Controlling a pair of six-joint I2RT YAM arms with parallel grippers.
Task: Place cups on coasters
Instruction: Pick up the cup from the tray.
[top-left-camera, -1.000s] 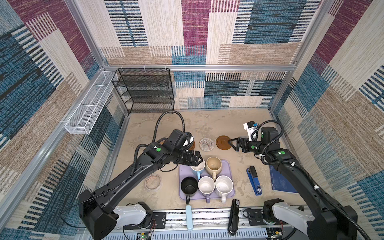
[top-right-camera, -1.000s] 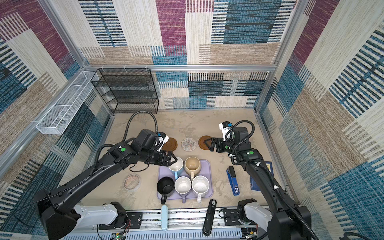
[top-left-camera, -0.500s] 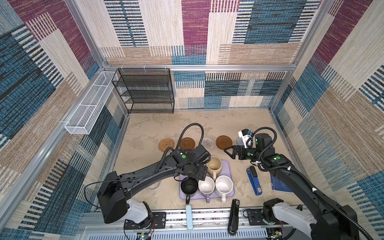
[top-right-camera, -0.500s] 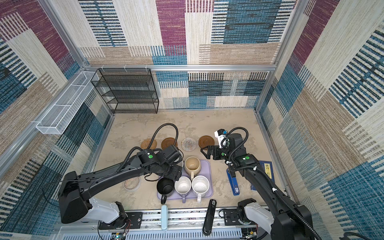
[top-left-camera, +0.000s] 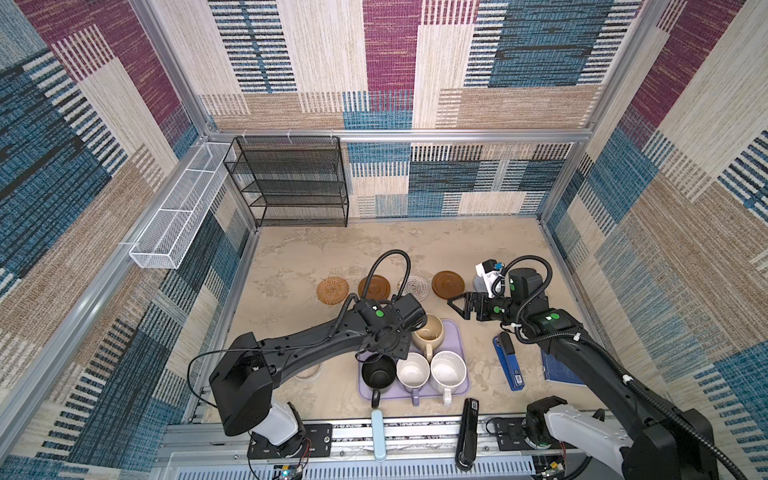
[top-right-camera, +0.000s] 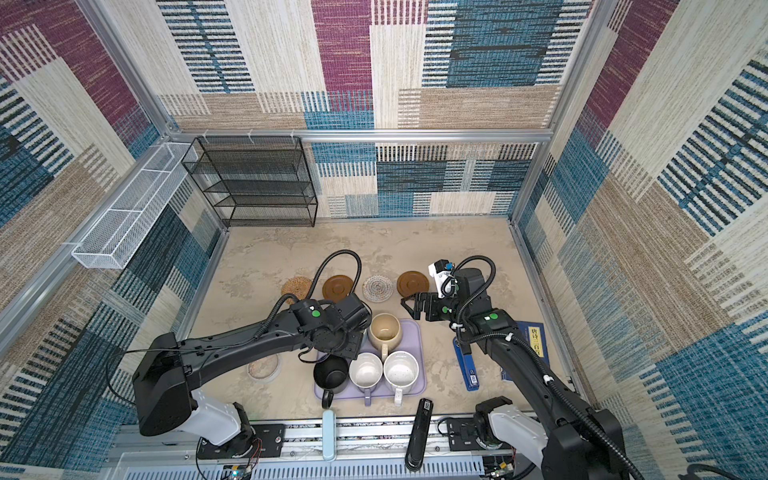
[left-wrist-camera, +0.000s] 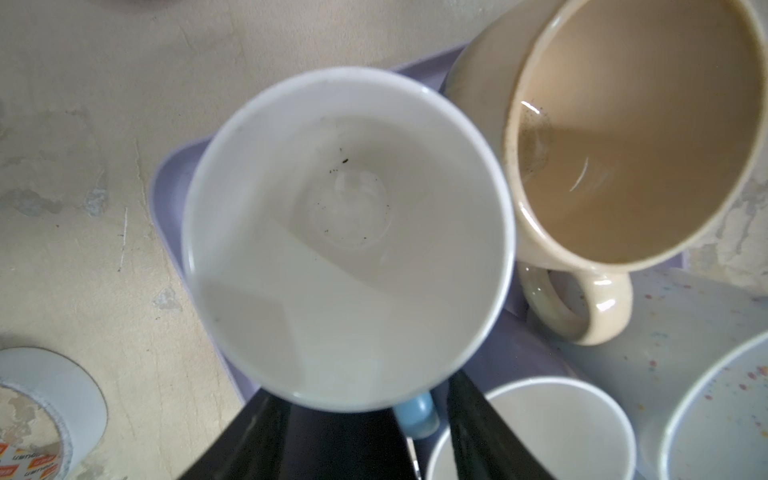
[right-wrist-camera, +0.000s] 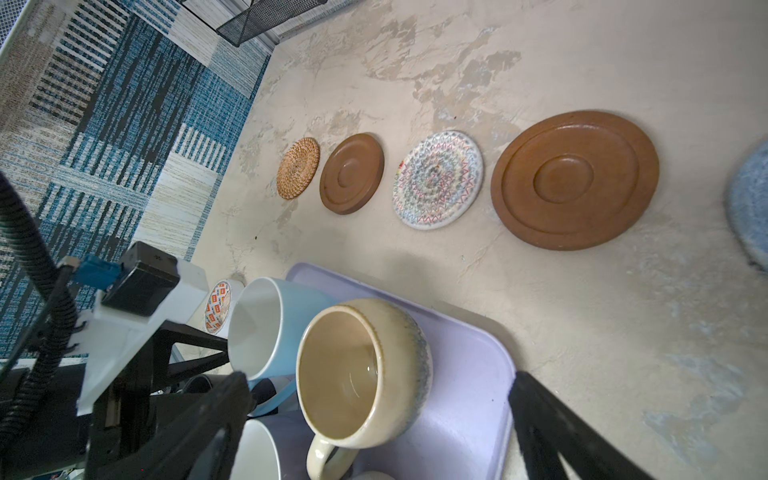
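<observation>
One lt-blue cup (left-wrist-camera: 345, 232), white inside

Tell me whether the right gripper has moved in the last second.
Yes. The right gripper has drawn back from the right brown coaster, toward the tray.

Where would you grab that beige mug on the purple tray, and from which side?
Pinch the beige mug by its rim wall from above, on its far right side, with one finger inside. It stands upright with its mouth open. Its handle is wedged toward the lavender mug and speckled mug, and the light blue mug crowds its left.
</observation>
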